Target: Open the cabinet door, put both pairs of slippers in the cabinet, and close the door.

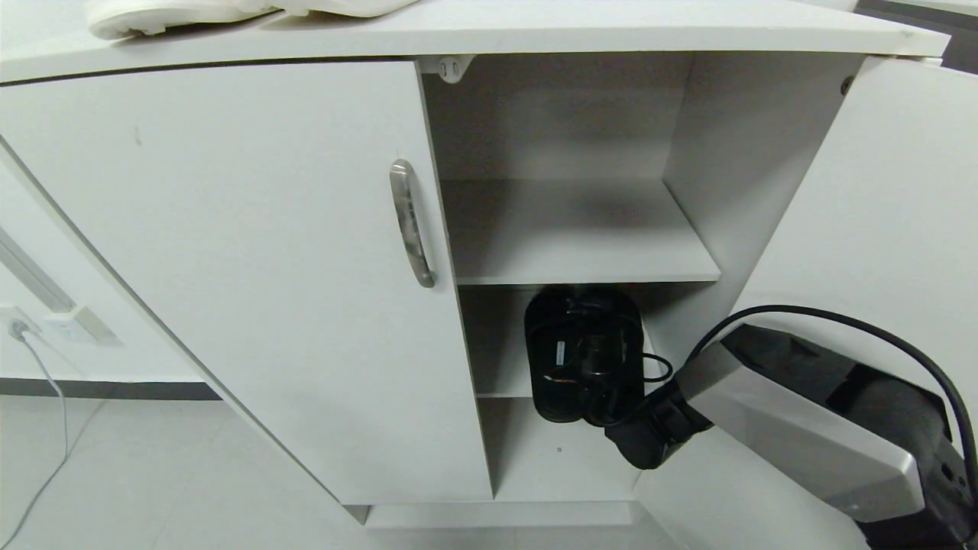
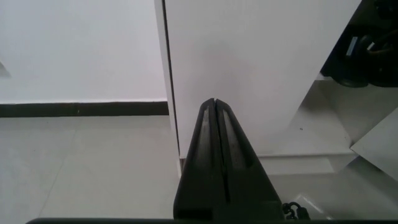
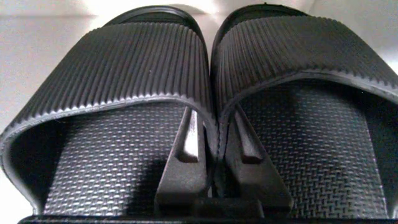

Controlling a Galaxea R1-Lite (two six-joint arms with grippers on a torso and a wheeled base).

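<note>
The right arm [image 1: 795,428] reaches low into the cabinet [image 1: 733,153], the right gripper [image 3: 216,134] seemingly clamping the black slippers [image 3: 137,81] together, while the left gripper [image 2: 214,109], jaws pressed together, hangs outside it.

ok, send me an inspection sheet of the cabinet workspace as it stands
Surface: white cabinet, right door open, left door shut.
Job's things: black slippers at the lower shelf; white slippers on the cabinet top.
Clutter: nothing seen.
Grippers: right gripper shut on the black slippers' inner walls; left gripper shut, low, facing the left door.
Cables: black cable loops over the right arm; grey cable hangs from a wall socket.
Surroundings: tiled floor, white wall, dark baseboard.
</note>
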